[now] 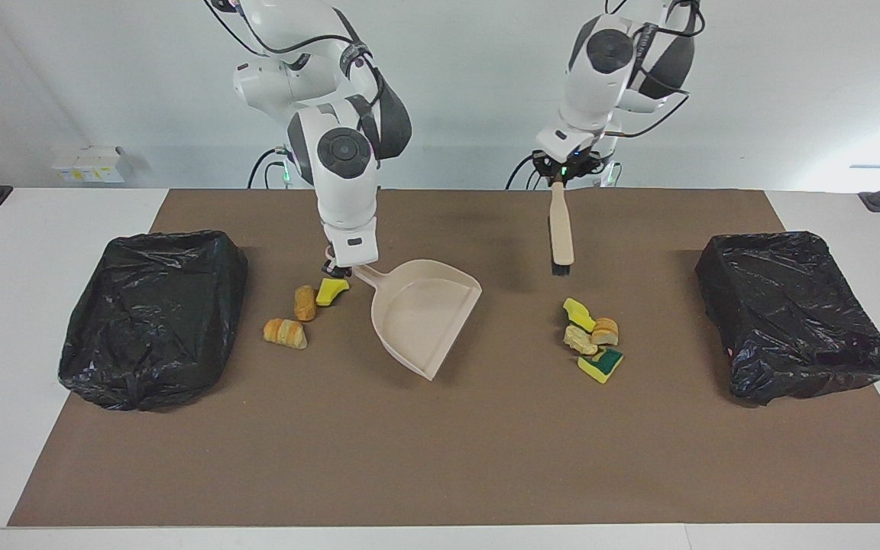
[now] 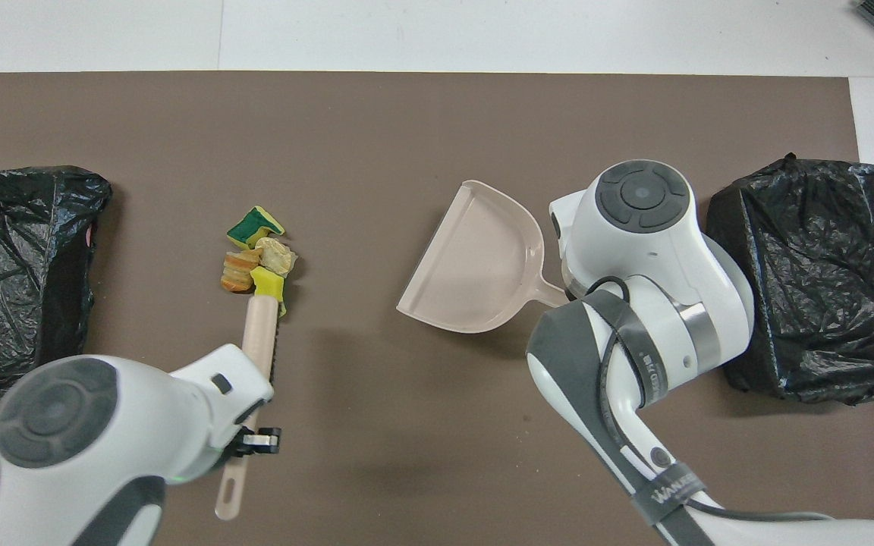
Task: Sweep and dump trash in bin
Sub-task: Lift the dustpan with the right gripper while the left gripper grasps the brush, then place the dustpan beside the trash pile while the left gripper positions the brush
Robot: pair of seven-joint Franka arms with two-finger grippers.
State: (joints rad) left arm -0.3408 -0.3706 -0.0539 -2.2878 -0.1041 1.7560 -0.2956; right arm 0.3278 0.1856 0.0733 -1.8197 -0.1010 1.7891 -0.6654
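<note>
Reading across the facing view, first comes a black-lined bin (image 1: 150, 321) at the right arm's end of the brown mat (image 1: 440, 458), its mouth up to take whatever is tipped in.

At its three o'clock lies part of the trash, a loose group of three scraps (image 1: 306, 303). One bread-like chunk has its long axis running twelve to six, a second lies nearly nine to three, and a yellow wedge points toward two o'clock.

Just at that wedge's twelve o'clock, the right gripper (image 1: 337, 267) is clamped on the handle of the dustpan (image 1: 425, 317). The pan's long axis runs from ten o'clock at the handle to four o'clock at the lip. I judge it is turned so that its mouth faces the other scraps, ready to receive them.

Next, the left gripper (image 1: 562, 169) is closed on the top of the brush (image 1: 560, 229), which hangs nearly upright with its bristles at six o'clock. The tip sits at about eleven o'clock of the four-scrap heap (image 1: 593, 340) and is apart from it. From there the brush must first go round to the heap's far side to push the scraps toward the pan.

That heap is packed tight and stretches roughly from eleven to five o'clock, with the green-backed sponge at its five o'clock end.

Last, the second bin (image 1: 795, 317) stands at the left arm's end. No trash is in the pan or visibly in either bin yet.
</note>
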